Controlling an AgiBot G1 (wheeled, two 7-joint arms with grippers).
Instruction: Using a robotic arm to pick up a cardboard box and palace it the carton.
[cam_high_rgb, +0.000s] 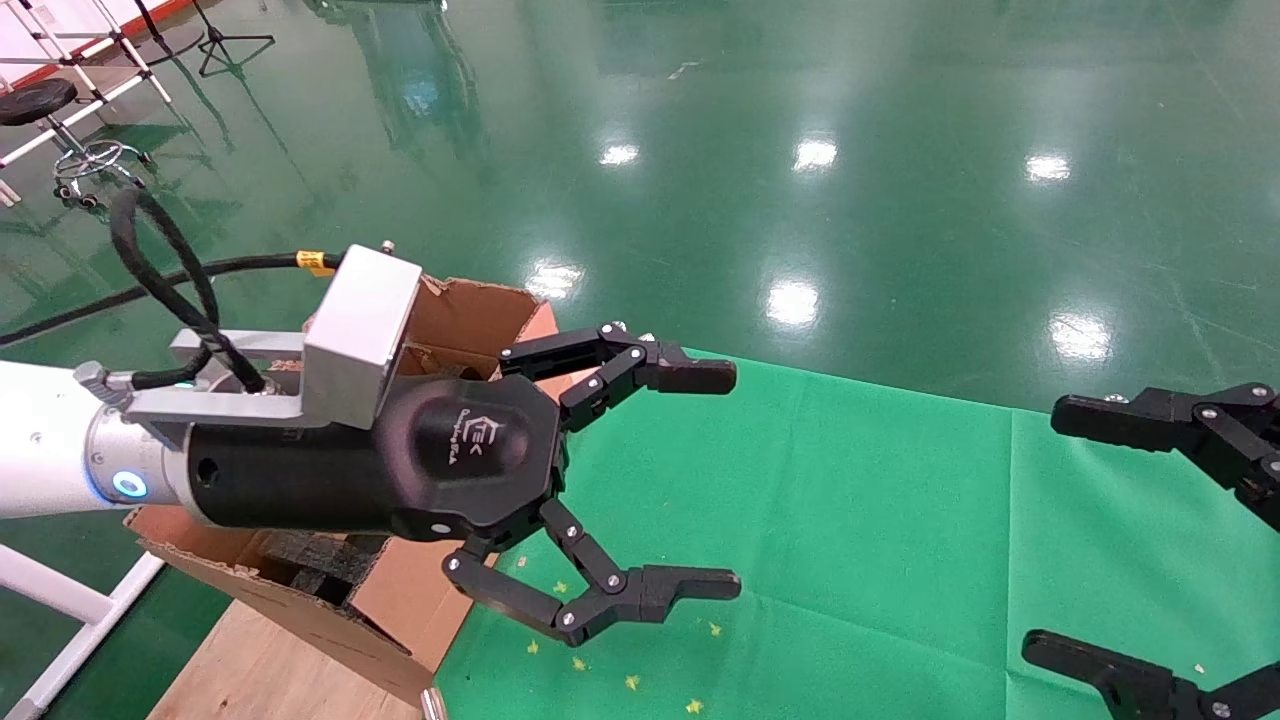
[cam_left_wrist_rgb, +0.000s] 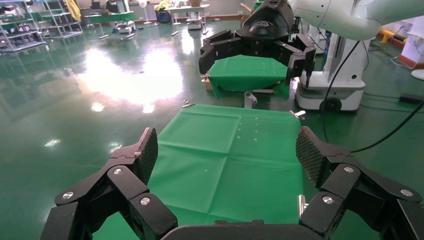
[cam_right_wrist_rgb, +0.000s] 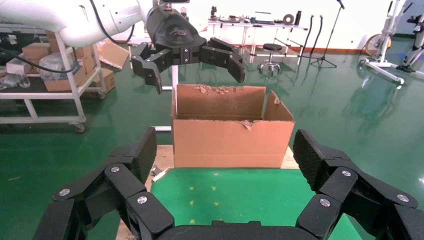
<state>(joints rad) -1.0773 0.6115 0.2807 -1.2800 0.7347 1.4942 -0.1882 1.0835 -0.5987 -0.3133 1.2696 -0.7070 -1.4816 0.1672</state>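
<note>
A glossy green floor (cam_high_rgb: 900, 120) is lit by reflected ceiling lights. A stool (cam_high_rgb: 40, 100) and tripod (cam_high_rgb: 225, 40) are seen at the far left.

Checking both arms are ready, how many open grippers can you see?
2: the left gripper open above the green cloth beside the carton; the right gripper open at the cloth's right edge.

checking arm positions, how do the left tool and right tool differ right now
The black jointed left tool hangs beside the large torn brown corrugated carton, its white arm and silver camera block in full head view. The black right tool sits at the far side of the green cloth, mostly cut off by the frame. Both are open and empty.
</note>
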